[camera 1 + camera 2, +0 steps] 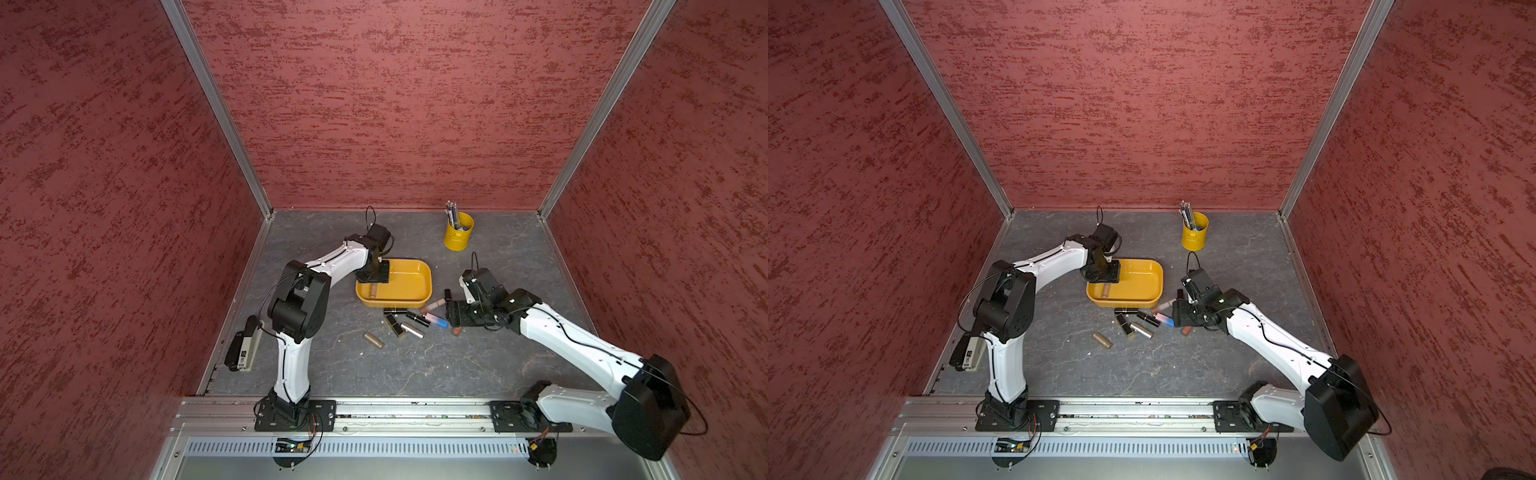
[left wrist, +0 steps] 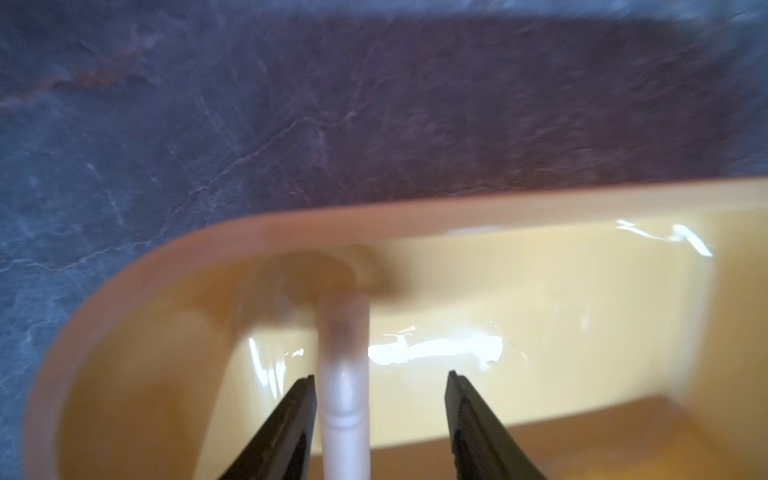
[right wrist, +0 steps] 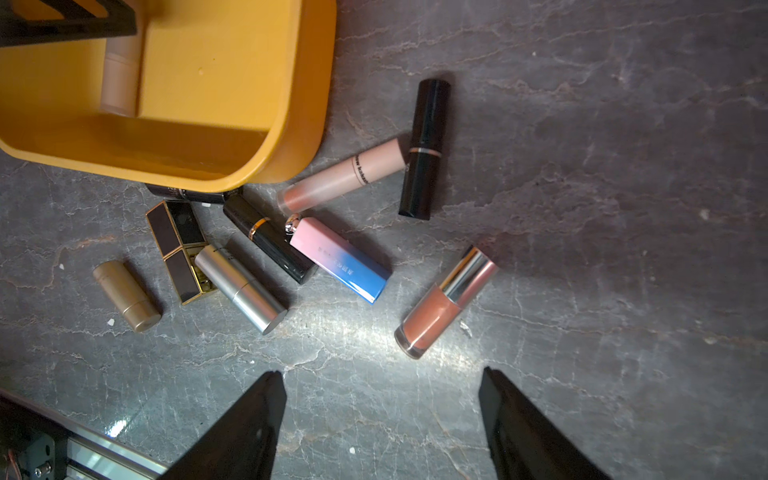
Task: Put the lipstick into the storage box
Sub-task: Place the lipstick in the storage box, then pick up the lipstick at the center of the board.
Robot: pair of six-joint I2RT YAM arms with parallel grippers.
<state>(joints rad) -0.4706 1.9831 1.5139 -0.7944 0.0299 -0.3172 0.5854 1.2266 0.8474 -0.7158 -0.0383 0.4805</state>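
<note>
The grey marbled tabletop (image 1: 415, 365) carries the storage box (image 1: 429, 283), scattered lipsticks (image 1: 412, 330) and a yellow pen cup (image 1: 457, 240)

10 lipsticks (image 3: 340, 266): 9 on the tabletop (image 3: 582, 208), 1 inside the storage box (image 3: 307, 124). 1 storage box. 1 pen cup (image 1: 457, 239).

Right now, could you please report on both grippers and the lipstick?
Left gripper open over storage box, pale lipstick lying inside. Right gripper open, empty, beside lipstick pile. Only left gripper overhangs box.

in: lipstick (image 1: 373, 291) inside storage box (image 1: 428, 279) at its left end | front: loose lipsticks (image 1: 412, 331) on table (image 1: 457, 365) just before the box | behind-right: pen cup (image 1: 458, 239), well apart
</note>
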